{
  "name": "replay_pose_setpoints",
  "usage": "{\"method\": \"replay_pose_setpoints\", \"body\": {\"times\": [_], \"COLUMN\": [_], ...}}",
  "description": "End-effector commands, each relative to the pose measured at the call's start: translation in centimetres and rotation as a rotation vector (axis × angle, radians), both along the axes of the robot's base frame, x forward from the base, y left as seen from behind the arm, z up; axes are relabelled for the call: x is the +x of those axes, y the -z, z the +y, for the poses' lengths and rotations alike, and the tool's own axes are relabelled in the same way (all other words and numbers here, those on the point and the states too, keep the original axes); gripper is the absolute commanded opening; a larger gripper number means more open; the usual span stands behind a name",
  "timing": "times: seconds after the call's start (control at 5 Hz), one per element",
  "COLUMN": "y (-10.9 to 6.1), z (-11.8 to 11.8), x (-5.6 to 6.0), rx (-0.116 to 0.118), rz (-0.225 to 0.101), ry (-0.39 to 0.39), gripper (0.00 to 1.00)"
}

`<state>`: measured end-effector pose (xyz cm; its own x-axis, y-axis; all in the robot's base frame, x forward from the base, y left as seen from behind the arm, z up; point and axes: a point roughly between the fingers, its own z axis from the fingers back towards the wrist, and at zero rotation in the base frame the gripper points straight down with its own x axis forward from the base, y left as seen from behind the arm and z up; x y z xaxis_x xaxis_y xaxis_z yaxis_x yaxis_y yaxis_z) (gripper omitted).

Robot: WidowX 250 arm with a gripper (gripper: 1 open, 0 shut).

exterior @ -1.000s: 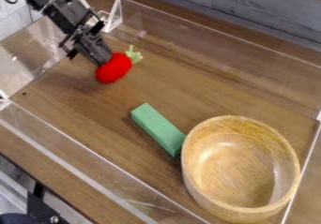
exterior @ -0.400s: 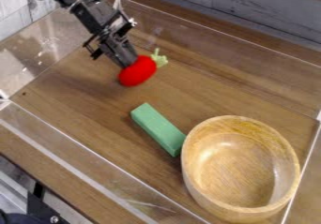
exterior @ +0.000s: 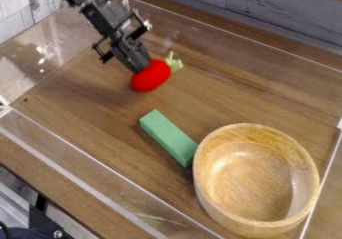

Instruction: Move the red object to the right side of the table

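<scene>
red toy fruit (exterior: 152, 76) right of gripper (exterior: 136, 68), against its tips | stem (exterior: 173, 61) far-right | jaws closed, grip on fruit unclear | rightward push looks feasible

The robot arm (exterior: 96, 5) comes in from the far left; it leans down toward the near right; its gripper (exterior: 143, 71) is at the low end, tipped at a slant; the fingers are shut; the arm looks a bit blurry.
</scene>
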<state>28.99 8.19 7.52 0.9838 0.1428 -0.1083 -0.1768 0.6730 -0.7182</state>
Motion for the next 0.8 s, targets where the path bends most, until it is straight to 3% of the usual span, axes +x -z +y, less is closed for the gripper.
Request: {"method": "replay_pose_setpoints", "body": {"times": [0.0, 0.2, 0.6], "y": [-2.4, -4.4, -5.2], "z": [-0.1, -2.2, -8.3], "x": [0.2, 0.8, 2.2], "rx": [0.057, 0.090, 0.128], "rz": [-0.072, -0.106, -0.151], "ry": [-0.013, 0.049, 0.103], "gripper": [0.00, 0.00, 0.00]}}
